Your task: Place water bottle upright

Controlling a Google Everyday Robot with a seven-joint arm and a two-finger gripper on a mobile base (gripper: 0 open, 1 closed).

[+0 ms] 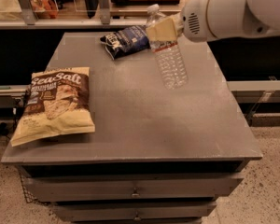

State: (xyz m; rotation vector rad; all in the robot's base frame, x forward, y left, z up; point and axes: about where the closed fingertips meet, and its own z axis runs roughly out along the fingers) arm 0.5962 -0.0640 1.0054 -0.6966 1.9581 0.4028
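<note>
clear ribbed water bottle (pixel 171 64) clamped in claw (pixel 162 31) over grey table (pixel 130 120)

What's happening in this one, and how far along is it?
The robot's arm reaches in from the right of the view. Its gripper, over the far part of the table, has its jaws closed on the water bottle just below the neck. The bottle is cap-up and nearly vertical. Whether its base touches the tabletop is unclear, and it is not yet released. A Sea Salt chip bag lies at the left and a dark blue bag at the back.
</note>
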